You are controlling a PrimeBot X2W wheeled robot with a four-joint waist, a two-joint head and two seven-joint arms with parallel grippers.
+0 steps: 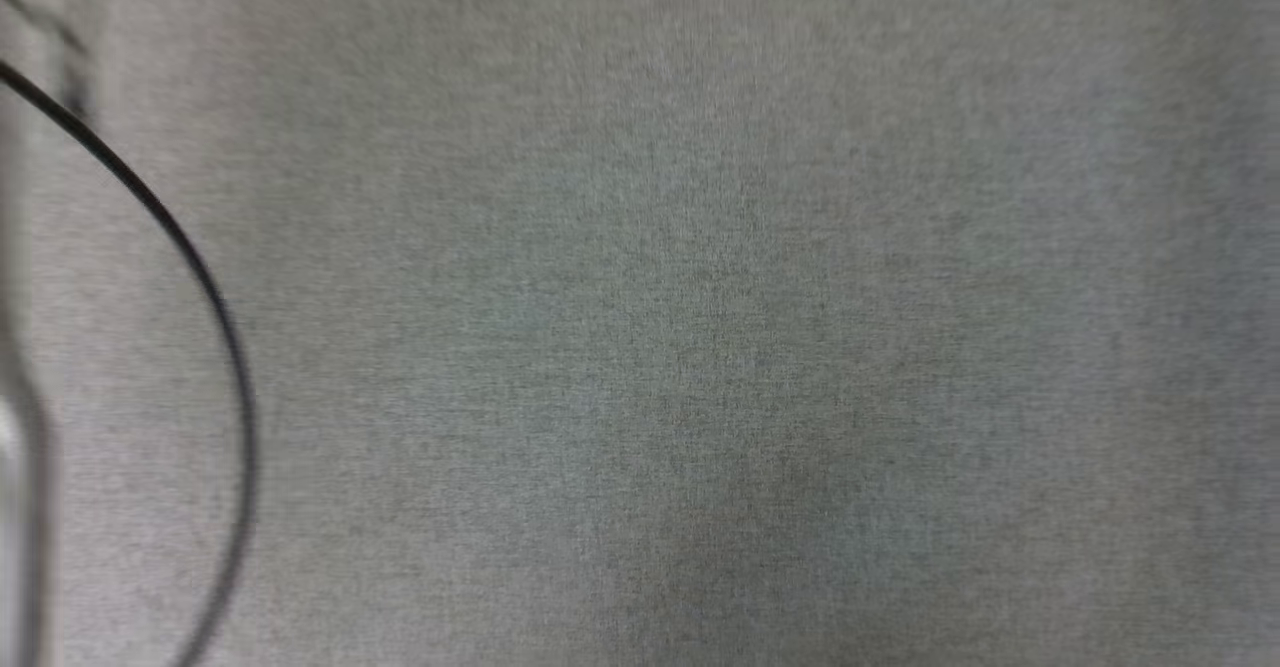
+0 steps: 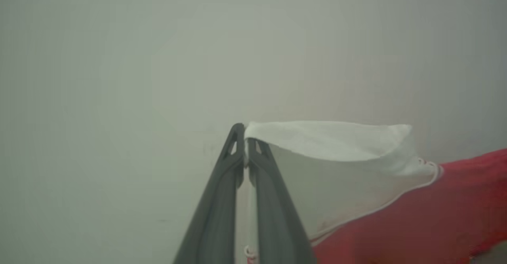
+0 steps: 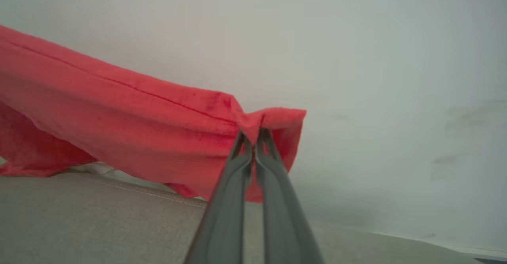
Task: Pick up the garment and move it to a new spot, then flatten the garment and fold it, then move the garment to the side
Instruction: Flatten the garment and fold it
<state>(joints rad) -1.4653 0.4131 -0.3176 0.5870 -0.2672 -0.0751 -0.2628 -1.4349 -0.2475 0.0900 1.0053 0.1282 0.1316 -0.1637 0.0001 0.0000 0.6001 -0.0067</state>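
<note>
Grey woven cloth surface [image 1: 700,347], thin black cable [image 1: 200,267] curving near its left edge. Left gripper [image 2: 244,139]: jaws pinched shut on the white sleeve edge of the red jersey shirt [image 2: 416,216]. The sleeve stretches right from the tips, red body below right. Right gripper [image 3: 252,139]: jaws clamped on the shirt's red hem, cloth running left over the grey surface. Pale wall [image 3: 356,58] beyond.

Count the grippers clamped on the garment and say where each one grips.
2. The left gripper is shut on a white part of the garment; the right gripper is shut on its red hemmed edge.
</note>
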